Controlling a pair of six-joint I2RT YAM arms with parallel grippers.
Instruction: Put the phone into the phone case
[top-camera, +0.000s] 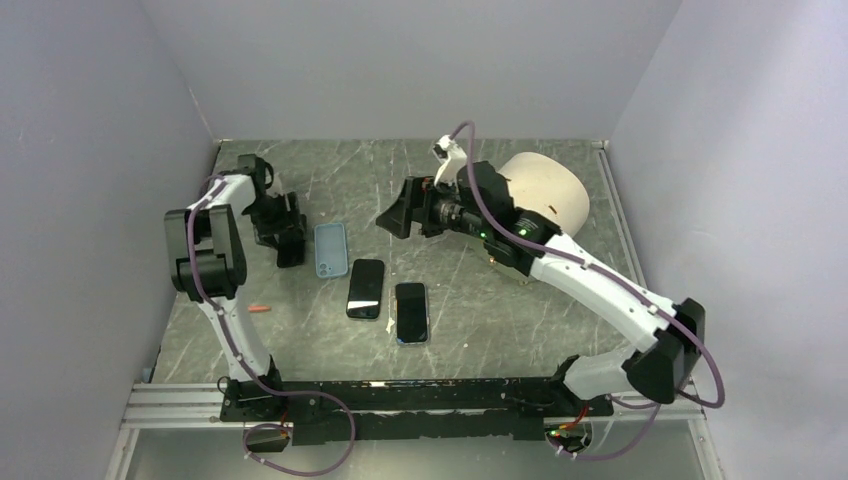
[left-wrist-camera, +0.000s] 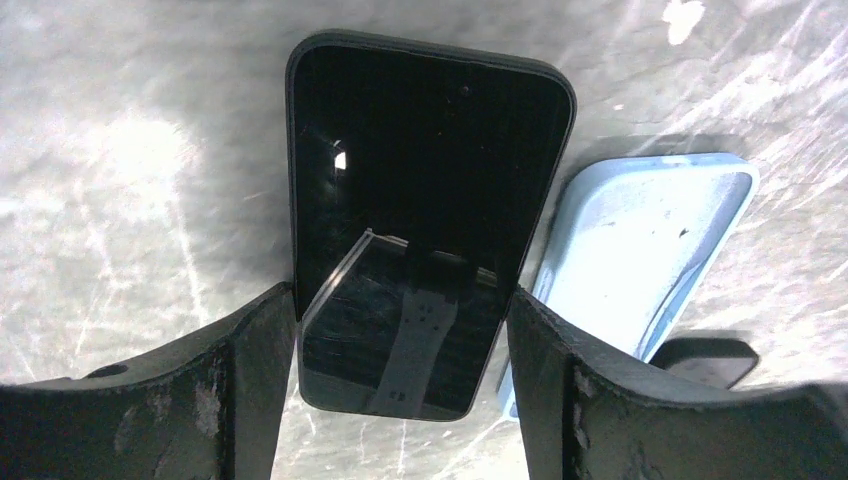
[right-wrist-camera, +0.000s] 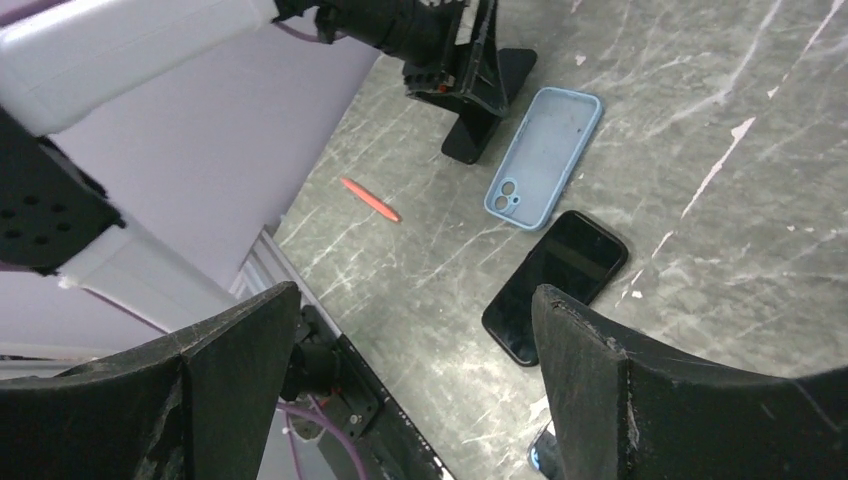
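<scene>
The glossy black slab phone (top-camera: 366, 288) lies flat on the grey marbled counter (top-camera: 500, 330), just right of the pale blue soft phone case (top-camera: 331, 249), which sits hollow side up, their long axes near parallel. The left claw (top-camera: 288, 240) is nearer, closed on another black phone, perhaps touching the counter; the right claw (top-camera: 393, 220) hovers open, holding nothing

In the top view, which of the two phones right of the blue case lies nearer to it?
The all-black phone, by the case's corner; the blue-edged phone lies beyond it, farther right.
</scene>
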